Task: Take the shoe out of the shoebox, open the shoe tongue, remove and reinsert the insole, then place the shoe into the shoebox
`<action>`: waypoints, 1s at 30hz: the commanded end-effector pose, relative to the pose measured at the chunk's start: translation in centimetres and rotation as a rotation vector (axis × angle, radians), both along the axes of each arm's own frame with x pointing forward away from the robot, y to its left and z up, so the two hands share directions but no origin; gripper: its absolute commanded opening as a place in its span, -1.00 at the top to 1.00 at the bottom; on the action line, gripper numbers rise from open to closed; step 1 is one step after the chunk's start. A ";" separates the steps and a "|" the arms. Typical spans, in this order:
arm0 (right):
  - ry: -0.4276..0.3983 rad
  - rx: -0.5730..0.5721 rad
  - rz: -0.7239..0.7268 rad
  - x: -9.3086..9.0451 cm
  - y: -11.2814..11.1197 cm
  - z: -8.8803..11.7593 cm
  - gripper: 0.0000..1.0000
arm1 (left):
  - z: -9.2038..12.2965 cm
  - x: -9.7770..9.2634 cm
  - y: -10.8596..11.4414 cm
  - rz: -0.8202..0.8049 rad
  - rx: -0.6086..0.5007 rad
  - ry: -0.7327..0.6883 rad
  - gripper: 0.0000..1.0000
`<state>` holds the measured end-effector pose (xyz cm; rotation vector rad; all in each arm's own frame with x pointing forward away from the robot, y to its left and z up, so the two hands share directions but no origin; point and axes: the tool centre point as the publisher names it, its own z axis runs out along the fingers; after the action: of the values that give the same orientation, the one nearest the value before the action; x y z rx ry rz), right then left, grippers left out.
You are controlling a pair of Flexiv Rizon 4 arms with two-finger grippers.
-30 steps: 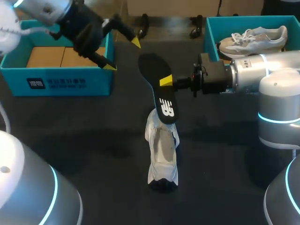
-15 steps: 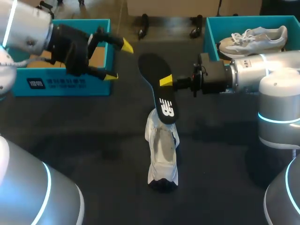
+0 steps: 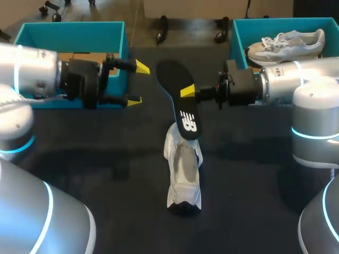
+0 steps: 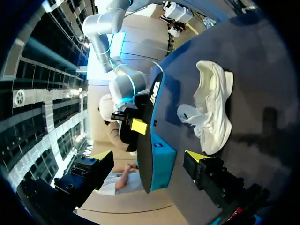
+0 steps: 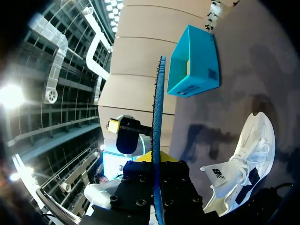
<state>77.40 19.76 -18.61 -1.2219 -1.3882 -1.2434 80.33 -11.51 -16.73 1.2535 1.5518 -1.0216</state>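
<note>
Your left gripper [image 3: 137, 83] has swung round toward the insole [image 3: 177, 100], spread wide. Your right gripper [image 3: 186, 91] pinches the insole over the shoe [image 3: 183, 169] on the table [image 3: 106, 159], one tip hidden. Left wrist: insole edge-on ahead. Right wrist: tips mostly hidden.

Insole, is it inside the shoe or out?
Out. The right gripper holds the insole up over the white shoe.
</note>
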 end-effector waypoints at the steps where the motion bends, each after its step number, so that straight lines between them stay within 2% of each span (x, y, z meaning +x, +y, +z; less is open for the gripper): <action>1: -0.001 -0.002 -0.002 0.0 0.2 -0.1 1.00 | -0.4 -0.2 -0.7 0.015 -0.086 -0.017 -1.00; 9: -0.001 -0.002 -0.002 0.0 0.2 -0.1 1.00 | -0.4 -0.2 -0.7 0.015 -0.086 -0.017 -1.00; 11: -0.001 -0.002 -0.002 0.0 0.2 -0.1 1.00 | -0.9 -0.5 -1.2 0.007 -0.107 0.003 -1.00; 17: -0.009 0.034 -0.045 0.3 0.9 -0.3 1.00 | -1.2 -1.2 -2.8 0.127 -0.160 -0.004 -1.00; 27: -0.018 0.039 -0.047 -0.1 1.7 -0.1 1.00 | -1.5 -0.2 -4.5 0.164 -0.171 -0.004 -1.00; 28: -0.019 0.039 -0.047 -0.2 1.7 0.0 1.00 | -1.7 0.0 -4.6 0.166 -0.167 -0.001 -0.81; 30: -0.020 0.039 -0.046 -0.3 1.7 0.0 1.00 | -1.8 0.1 -4.7 0.166 -0.166 0.001 -0.73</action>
<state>77.22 21.27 -18.61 -1.2203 -1.3491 -1.3117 79.74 -15.51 -18.36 0.9880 1.5098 -1.0196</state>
